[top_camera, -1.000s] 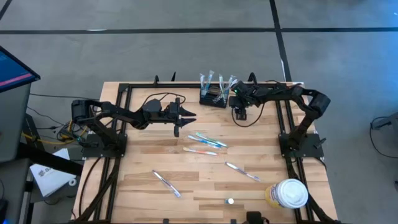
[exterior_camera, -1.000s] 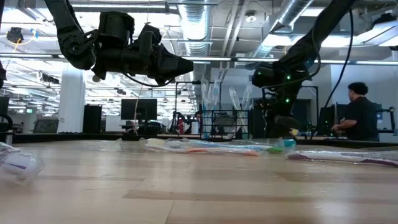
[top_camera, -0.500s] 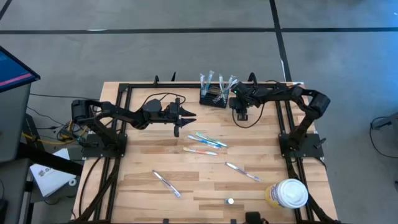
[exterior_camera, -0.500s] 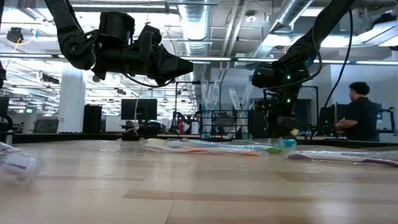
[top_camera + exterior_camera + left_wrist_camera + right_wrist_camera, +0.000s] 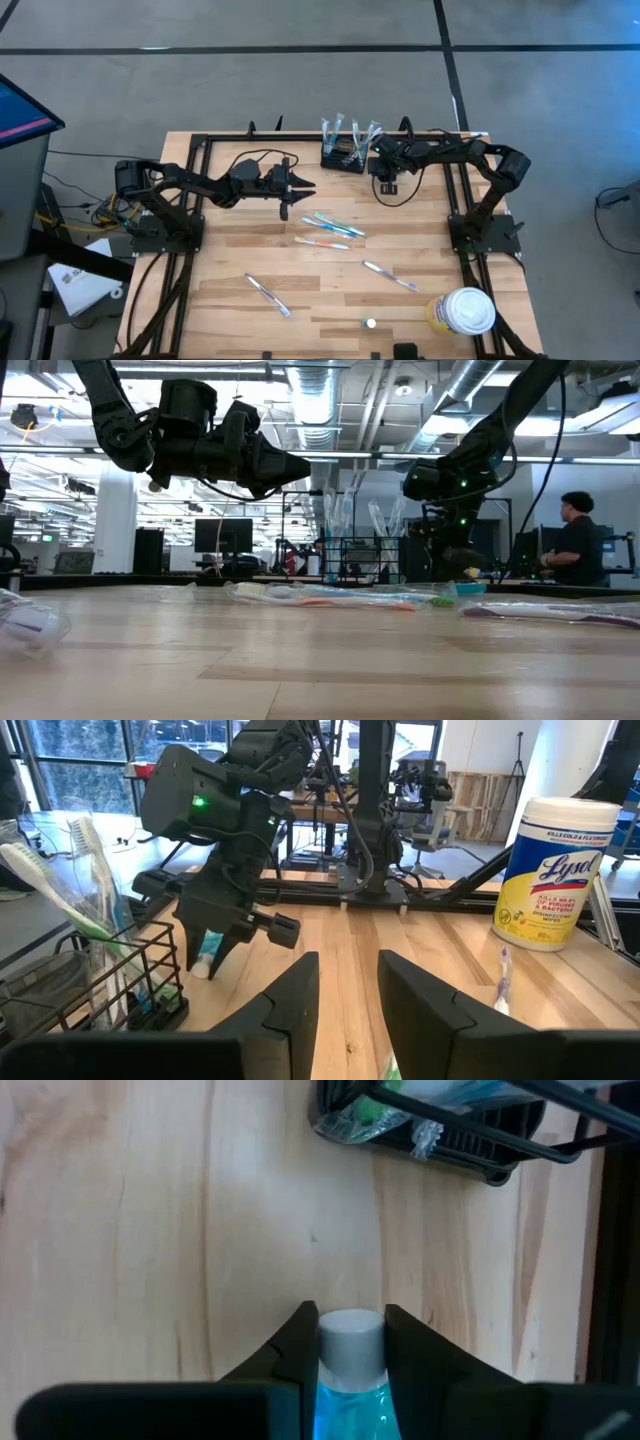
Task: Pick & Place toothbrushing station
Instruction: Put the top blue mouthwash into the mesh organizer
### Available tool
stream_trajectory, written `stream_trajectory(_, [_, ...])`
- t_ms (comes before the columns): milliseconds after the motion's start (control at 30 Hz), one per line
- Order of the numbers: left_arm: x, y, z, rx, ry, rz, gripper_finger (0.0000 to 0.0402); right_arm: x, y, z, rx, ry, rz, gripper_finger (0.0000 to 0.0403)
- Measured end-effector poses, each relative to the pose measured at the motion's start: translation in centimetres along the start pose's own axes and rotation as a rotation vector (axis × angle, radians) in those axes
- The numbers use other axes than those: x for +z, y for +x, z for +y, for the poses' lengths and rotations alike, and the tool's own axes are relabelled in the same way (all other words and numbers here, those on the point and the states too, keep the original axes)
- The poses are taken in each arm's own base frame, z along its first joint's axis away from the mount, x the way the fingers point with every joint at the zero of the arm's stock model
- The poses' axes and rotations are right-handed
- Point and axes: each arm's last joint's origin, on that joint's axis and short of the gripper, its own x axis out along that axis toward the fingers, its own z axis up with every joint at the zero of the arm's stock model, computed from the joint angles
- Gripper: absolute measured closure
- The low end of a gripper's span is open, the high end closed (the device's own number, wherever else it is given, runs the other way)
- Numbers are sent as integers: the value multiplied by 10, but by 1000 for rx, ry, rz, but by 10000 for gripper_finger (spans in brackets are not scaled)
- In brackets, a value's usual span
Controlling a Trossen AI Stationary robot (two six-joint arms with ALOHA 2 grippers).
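Wooden counter point(image 5: 220, 300) in an open office; wire-mesh toothbrushing station point(image 5: 343, 157) at its far edge, right gripper point(image 5: 350, 1342) beside it pinching a blue tube point(image 5: 350, 1390); left gripper point(image 5: 347, 988) parted, mid-counter

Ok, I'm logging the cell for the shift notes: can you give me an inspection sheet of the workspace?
Surface: wooden table, black frame.
Job's things: wire-mesh holder at the far edge, toothbrushes standing in it.
Clutter: loose toothbrushes mid-table; Lysol tub at the near right corner.
Grippers: right gripper, jaws on either side of a blue tube beside the holder; left gripper raised over the table, nothing held.
Cables: black cable near the far edge.
Surroundings: person in the room behind.
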Motion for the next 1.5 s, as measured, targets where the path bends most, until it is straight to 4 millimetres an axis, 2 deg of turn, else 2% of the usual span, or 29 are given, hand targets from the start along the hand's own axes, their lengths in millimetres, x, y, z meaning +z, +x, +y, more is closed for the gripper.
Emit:
stream_trajectory(467, [0, 0, 0, 0, 0, 1, 302, -1, -7, 2, 26, 71, -10, 326])
stream_trajectory(833, [0, 0, 0, 0, 0, 1, 302, 3, -53, -2, 17, 139, -166, 326])
stream_trajectory(1167, [0, 0, 0, 0, 0, 0, 302, 12, -101, 7, 28, 155, -377, 327])
stream_trajectory(1367, [4, 0, 0, -1, 11, -38, 302, 19, -122, 13, 37, 157, -509, 327])
stream_trajectory(1500, [11, 2, 0, -3, 25, -85, 302, 28, -131, 16, 104, 128, -647, 327])
